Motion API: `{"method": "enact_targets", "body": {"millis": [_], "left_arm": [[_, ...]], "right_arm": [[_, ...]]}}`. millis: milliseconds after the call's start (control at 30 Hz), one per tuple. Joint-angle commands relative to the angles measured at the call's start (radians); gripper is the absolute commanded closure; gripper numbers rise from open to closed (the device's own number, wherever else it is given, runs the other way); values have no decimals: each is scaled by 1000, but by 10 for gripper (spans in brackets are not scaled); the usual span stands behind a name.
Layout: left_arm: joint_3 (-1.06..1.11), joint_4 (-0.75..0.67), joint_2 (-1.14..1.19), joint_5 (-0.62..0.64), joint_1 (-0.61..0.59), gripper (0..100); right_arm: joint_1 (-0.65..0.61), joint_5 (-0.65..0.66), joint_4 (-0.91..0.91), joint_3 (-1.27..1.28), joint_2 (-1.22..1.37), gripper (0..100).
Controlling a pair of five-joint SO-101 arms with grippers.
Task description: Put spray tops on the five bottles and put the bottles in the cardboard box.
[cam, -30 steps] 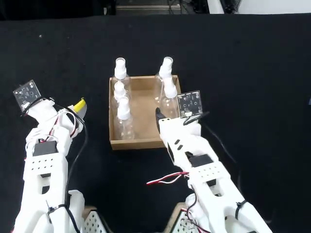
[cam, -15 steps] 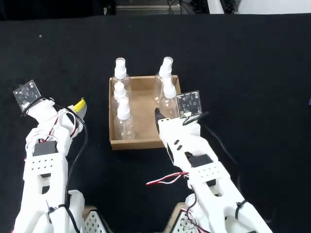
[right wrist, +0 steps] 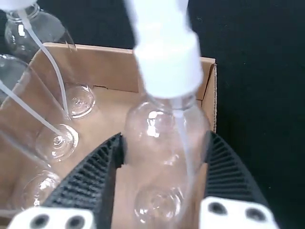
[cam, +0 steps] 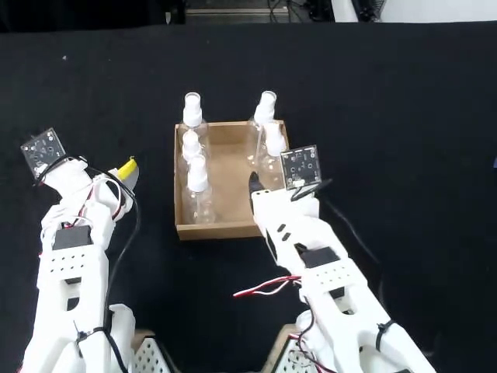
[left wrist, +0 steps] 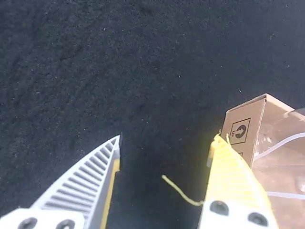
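The cardboard box [cam: 225,227] sits mid-table. Three clear bottles with white spray tops stand along its left side [cam: 197,186], and another [cam: 265,109] stands at the back right corner. My right gripper [cam: 257,185] is at the box's right wall, opening around a fifth bottle [cam: 272,151]. The right wrist view has that bottle [right wrist: 162,143] between the black fingers [right wrist: 97,176], its white spray top [right wrist: 164,62] on, its base over the box floor [right wrist: 109,109]. My left gripper [cam: 128,172] stays left of the box, open and empty [left wrist: 167,138], over black table.
Black cloth covers the table around the box. A box corner [left wrist: 248,126] lies close beside my left gripper's yellow finger [left wrist: 233,181]. Red and white wires [cam: 268,286] hang by the right arm's base.
The right gripper and its bottle shifted very slightly; the spray top sits a touch farther back. The left arm has not moved.
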Motion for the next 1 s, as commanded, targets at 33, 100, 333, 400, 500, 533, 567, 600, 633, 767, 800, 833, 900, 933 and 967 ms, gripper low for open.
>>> {"method": "enact_targets", "body": {"millis": [33, 100, 333, 400, 500, 533, 567, 600, 633, 767, 800, 833, 900, 933, 967], "left_arm": [[-13, -17, -20, 2, -8, 718], [-13, -17, -20, 2, -8, 718], [-13, -17, -20, 2, -8, 718], [-13, -17, -20, 2, -8, 718], [-13, -17, -20, 2, -8, 718], [-13, -17, -20, 2, -8, 718], [-13, -17, -20, 2, -8, 718], [-13, -17, -20, 2, -8, 718], [-13, -17, -20, 2, -8, 718], [-13, -17, -20, 2, -8, 718], [-13, -17, -20, 2, -8, 718], [-13, -17, -20, 2, -8, 718], [-13, -17, -20, 2, -8, 718], [-13, -17, -20, 2, -8, 718], [-13, -17, -20, 2, -8, 718]], "right_arm": [[-14, 9, -12, -7, 1, 744], [-14, 9, -12, -7, 1, 743], [-14, 9, -12, -7, 1, 743], [-14, 9, -12, -7, 1, 744], [-9, 9, -12, -7, 1, 745], [-9, 9, -12, -7, 1, 745], [-9, 9, -12, -7, 1, 745], [-9, 9, -12, -7, 1, 745], [-9, 9, -12, -7, 1, 745], [-8, 9, -12, -10, 1, 745], [-8, 9, -12, -10, 1, 745], [-8, 9, -12, -10, 1, 745], [-8, 9, -12, -12, 1, 770], [-8, 9, -12, -12, 1, 792], [-8, 9, -15, -12, 1, 810]]}}
